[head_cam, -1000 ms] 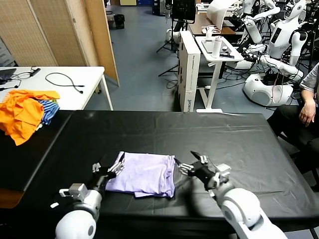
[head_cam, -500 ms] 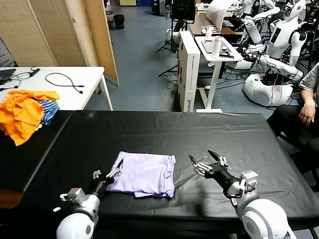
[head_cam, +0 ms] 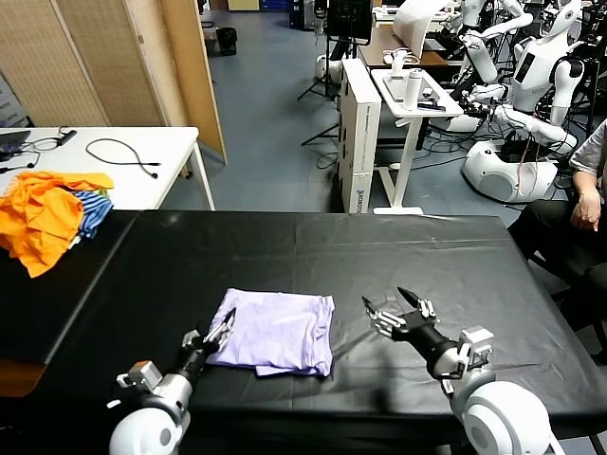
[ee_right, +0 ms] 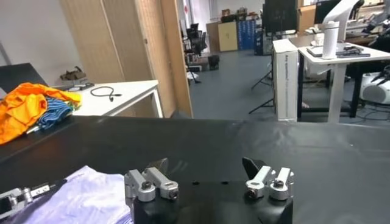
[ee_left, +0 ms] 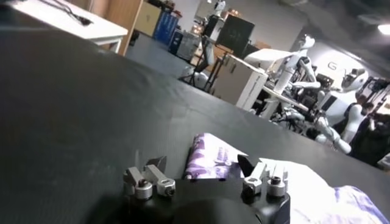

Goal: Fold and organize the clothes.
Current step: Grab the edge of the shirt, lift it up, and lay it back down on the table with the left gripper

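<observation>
L gripper (head_cam: 216, 334), jaws apart, at folded lavender T-shirt's (head_cam: 277, 332) near-left corner; R gripper (head_cam: 395, 311), jaws apart, just right of it.

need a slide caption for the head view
Folded lavender T-shirt on black table, left tool at its edge, right tool open alongside.

The folded lavender T-shirt (ee_left: 214, 163) runs off the left wrist view's edge, its printed graphic too blurred to read. A seated person (head_cam: 586, 204) is cut off in the head view.
</observation>
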Controlling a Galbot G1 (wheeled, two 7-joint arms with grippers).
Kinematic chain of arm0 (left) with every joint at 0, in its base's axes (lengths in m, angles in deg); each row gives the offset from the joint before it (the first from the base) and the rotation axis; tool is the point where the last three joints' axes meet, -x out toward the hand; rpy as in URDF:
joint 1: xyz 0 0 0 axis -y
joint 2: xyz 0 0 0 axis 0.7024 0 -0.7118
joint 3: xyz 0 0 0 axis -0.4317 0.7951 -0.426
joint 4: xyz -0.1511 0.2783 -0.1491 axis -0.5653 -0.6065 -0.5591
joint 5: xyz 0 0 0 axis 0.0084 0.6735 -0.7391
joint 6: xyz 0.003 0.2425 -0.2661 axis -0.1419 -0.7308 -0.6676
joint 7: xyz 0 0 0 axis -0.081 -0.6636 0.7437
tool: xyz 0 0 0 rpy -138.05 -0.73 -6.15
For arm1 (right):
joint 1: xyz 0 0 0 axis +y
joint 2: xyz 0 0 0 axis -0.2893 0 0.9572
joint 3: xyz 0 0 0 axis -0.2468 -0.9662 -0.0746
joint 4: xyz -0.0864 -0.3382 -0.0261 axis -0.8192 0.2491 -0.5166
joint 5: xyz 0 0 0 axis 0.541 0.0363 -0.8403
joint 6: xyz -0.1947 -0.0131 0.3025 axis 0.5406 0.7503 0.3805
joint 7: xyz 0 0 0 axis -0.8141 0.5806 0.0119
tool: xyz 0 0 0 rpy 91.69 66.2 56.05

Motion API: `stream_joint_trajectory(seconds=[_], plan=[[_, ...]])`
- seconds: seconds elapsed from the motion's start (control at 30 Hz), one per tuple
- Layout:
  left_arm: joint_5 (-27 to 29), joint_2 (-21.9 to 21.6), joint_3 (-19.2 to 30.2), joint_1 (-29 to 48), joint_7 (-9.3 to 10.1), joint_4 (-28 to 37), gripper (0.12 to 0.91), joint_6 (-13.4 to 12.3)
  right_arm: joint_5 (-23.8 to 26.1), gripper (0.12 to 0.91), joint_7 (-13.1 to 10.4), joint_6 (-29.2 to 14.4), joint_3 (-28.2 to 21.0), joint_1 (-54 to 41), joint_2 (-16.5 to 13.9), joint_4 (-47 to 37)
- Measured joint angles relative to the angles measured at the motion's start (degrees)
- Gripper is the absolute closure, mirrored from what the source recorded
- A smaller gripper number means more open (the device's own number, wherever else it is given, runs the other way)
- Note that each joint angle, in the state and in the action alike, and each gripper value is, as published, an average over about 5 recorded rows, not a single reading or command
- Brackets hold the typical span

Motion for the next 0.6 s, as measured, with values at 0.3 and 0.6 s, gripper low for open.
stream_joint_trajectory(seconds=[0.3, 0.6], plan=[[-3.86, -0.01, -0.64, -0.10, 0.15, -0.21, 0.806, 1.87, 0.56, 0.118, -0.06, 0.00, -0.07, 0.03, 0.57, -0.25], [6.16, -2.17, -2.32, -0.88, 2.94, -2.79, 0.840, 1.29, 1.22, 0.118, -0.12, 0.00, 0.19, -0.30, 0.65, -1.28]])
